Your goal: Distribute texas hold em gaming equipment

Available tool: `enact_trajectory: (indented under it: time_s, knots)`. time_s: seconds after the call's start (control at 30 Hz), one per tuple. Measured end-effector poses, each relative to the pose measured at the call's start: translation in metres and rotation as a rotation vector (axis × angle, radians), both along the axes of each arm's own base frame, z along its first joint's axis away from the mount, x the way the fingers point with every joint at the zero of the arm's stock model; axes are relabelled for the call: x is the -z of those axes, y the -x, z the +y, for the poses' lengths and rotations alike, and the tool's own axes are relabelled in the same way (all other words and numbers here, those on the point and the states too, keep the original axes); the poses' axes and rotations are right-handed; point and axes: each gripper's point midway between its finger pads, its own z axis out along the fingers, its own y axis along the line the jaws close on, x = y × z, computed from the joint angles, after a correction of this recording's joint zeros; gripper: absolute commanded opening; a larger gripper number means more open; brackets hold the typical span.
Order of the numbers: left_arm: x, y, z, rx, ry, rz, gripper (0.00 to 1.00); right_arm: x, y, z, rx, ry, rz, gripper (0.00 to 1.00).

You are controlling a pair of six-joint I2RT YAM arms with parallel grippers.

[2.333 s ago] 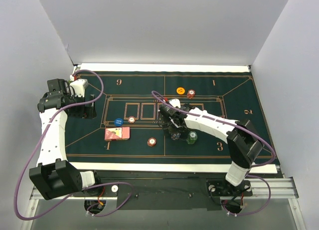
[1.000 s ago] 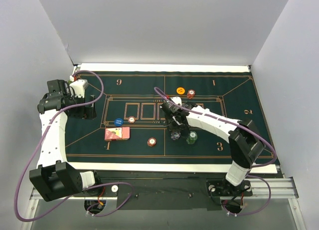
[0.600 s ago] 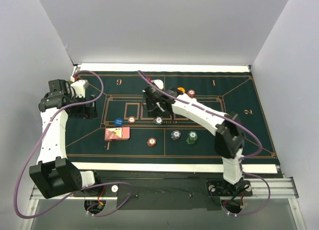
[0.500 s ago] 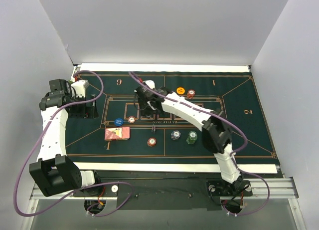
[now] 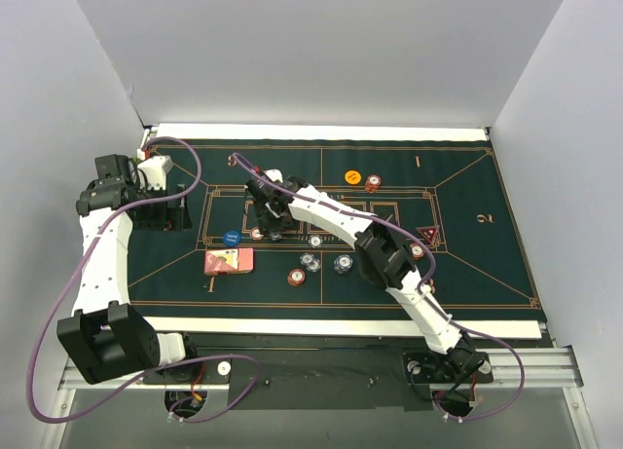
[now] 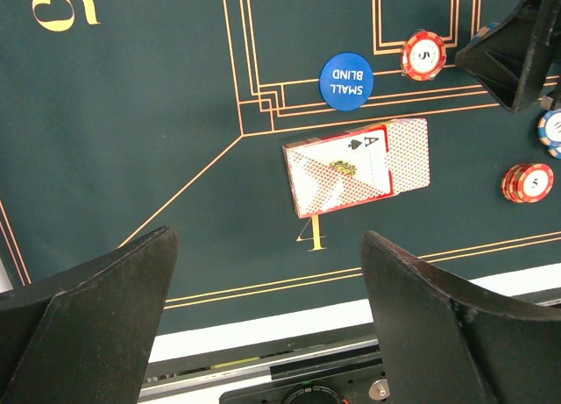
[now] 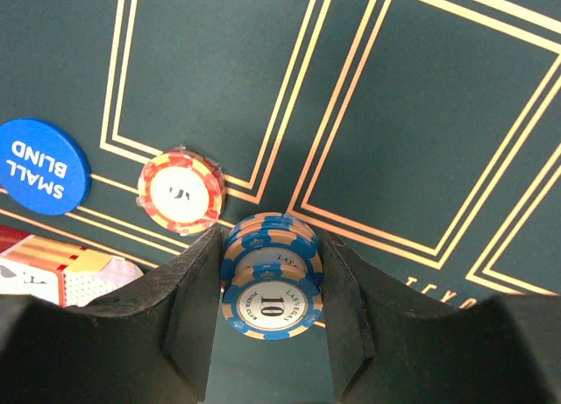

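squarely the right gripper [image 7: 267, 251] clamps a blue chip stack [image 7: 268, 309] beside a red chip [image 7: 181, 194]; the left gripper [image 6: 267, 246] gapes.

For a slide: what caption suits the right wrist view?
Right gripper clamps a blue chip stack beside a red 5 chip and the Small Blind button.

Right gripper [image 7: 267, 257] clamped on blue chip stack [image 7: 268, 309]; red chip [image 7: 180, 192] and small-blind disc [image 7: 39, 166] sit left on the mat [image 7: 421, 115].
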Motion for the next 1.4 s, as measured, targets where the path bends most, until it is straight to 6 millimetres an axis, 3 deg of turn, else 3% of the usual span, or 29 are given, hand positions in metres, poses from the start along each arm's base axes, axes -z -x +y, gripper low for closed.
enact_trajectory:
  time_s: [0.13,0.2,0.43,0.6,0.77,0.87,1.1,1.23,1.4]
  knots:
    - [0.0,0.0,0.001,0.0,-0.001,-0.001,0.96,0.01,0.0,0.0,-0.006,0.013,0.012,0.55]
    - [0.0,0.0,0.0,0.0,-0.002,-0.003,0.96,0.013,0.0,-0.001,-0.012,0.018,0.015,0.6]
    - [0.001,0.002,0.0,0.002,-0.003,-0.003,0.96,0.01,-0.008,-0.008,-0.013,0.021,0.006,0.68]
    - [0.002,0.004,0.001,0.005,-0.013,-0.003,0.96,-0.006,-0.001,-0.044,0.02,0.051,0.009,0.68]
    - [0.002,0.005,0.002,0.008,-0.022,-0.005,0.96,-0.036,0.031,-0.094,0.066,0.062,-0.003,0.63]
    - [0.002,0.006,0.002,0.007,-0.024,-0.005,0.96,-0.039,0.053,-0.113,0.078,0.067,0.005,0.6]
    - [0.002,0.006,0.003,0.006,-0.025,-0.005,0.96,-0.005,0.082,-0.129,0.066,0.111,0.065,0.48]
    - [0.002,0.006,0.003,0.006,-0.026,-0.005,0.96,-0.005,0.082,-0.124,0.043,0.099,0.057,0.38]
    - [0.002,0.006,0.005,0.003,-0.035,-0.004,0.96,0.01,0.081,-0.119,0.018,0.107,0.074,0.35]
